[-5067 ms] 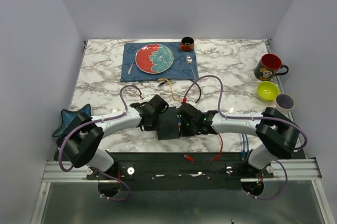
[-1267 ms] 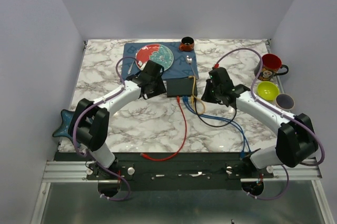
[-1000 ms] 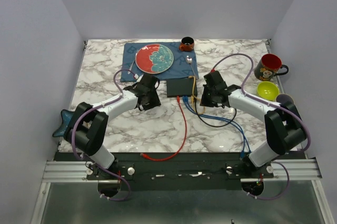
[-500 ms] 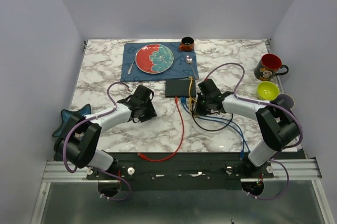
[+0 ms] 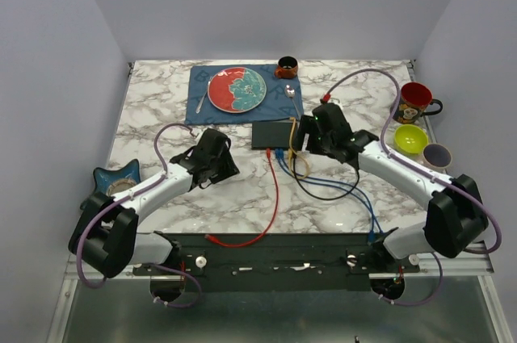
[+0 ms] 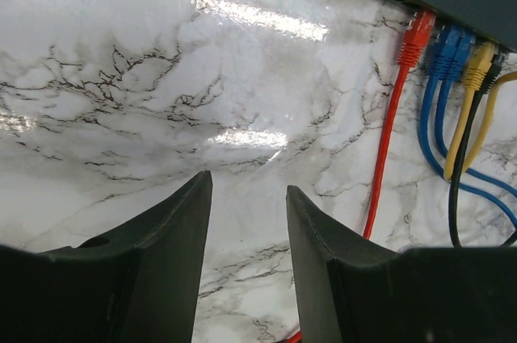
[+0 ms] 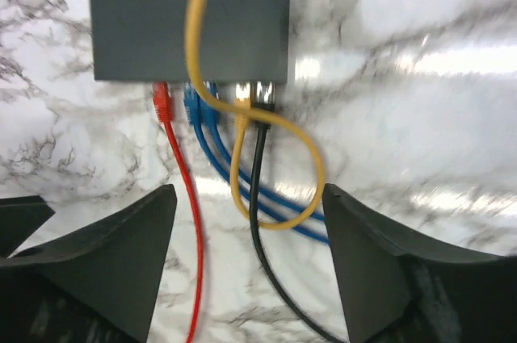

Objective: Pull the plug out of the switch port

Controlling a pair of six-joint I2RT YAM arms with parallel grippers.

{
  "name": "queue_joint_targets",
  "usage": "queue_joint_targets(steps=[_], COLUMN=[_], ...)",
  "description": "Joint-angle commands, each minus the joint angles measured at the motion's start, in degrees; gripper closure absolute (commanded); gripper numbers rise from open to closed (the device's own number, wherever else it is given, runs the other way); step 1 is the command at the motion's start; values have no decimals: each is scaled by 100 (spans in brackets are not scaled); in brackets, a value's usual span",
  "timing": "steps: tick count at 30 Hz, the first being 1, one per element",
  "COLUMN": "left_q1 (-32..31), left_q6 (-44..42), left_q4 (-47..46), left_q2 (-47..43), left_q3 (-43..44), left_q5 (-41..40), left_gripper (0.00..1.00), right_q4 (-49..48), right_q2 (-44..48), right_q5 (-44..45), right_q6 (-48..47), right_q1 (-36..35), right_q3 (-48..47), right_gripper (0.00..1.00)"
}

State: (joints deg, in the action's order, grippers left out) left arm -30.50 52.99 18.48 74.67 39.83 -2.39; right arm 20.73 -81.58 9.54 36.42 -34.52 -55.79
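While cables (image 7: 199, 110) sit at the switch (image 7: 137, 16), right gripper (image 7: 249, 190) hangs spread wide, left gripper (image 6: 248, 183) parted, both empty

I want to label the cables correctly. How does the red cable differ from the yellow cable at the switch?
The red cable runs almost straight away from the switch; the yellow cable curls into a loop. The yellow cable also crosses the top of the switch; the red cable does not. The red plug ends the row; the yellow plug sits beside the black cable. Both plugs meet the switch's socket edge.
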Motion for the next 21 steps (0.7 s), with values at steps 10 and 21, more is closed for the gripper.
queue_joint_targets(steps=[10,21], left_q1=[-26,-26], left_q6=[36,159], left_q4=[165,-99], left_q2=[-682,-665], left_q3=[-353,-749], left_q5=[-156,-68], left_gripper=[47,47], right_q4=[642,845], right_q2=[-1948,-2249], right_q5=[207,733], right_q6=[-417,-321], right_q1=[95,323], right_q3=[-2119,-2314], right_gripper=[17,67])
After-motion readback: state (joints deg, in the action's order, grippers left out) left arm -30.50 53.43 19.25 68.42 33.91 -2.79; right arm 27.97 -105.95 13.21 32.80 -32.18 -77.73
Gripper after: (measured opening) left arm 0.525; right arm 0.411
